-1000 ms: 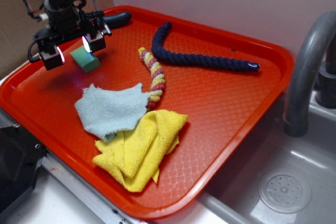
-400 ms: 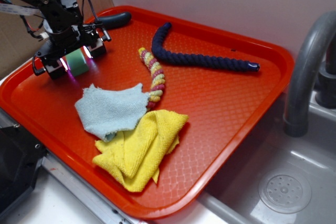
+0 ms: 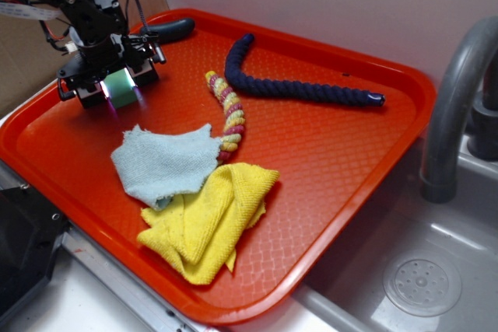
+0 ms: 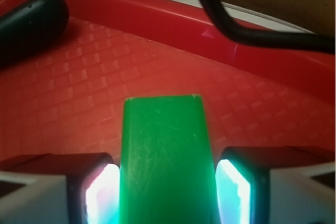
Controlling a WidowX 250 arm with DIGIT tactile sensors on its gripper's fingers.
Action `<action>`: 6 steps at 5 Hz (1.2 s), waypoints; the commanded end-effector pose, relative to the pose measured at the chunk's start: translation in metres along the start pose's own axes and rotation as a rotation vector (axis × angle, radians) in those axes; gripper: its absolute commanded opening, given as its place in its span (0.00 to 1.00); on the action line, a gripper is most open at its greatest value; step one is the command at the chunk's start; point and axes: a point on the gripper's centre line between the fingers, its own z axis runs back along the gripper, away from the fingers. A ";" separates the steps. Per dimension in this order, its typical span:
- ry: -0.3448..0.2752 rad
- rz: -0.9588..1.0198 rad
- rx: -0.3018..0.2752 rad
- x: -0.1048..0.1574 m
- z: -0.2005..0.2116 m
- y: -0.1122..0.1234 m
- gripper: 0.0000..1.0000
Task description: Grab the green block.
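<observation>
Orange-red tray [image 3: 350, 161] carries: pale blue-grey cloth [image 3: 165, 163] partly overlapping yellow cloth [image 3: 210, 219] at near side; yellow-pink braided rope [image 3: 226, 110] at centre; dark navy rope [image 3: 299, 87] far right; black handle [image 3: 167, 30] at far left rim. Grey faucet [image 3: 455, 106] and sink [image 3: 420, 281] right of tray.

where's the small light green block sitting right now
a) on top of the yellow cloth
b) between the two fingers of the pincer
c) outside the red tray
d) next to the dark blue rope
b: in the wrist view the small light green block sits between the pincer's two glowing fingers, and the exterior view shows the pincer straddling it at the far left of the red plastic tray.
</observation>
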 end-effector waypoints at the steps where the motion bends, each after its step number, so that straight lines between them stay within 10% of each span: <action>1: 0.151 -0.302 -0.046 0.027 0.056 -0.022 0.00; 4: 0.241 -0.809 -0.338 0.012 0.196 -0.046 0.00; 6: 0.314 -0.801 -0.432 0.007 0.239 -0.035 0.00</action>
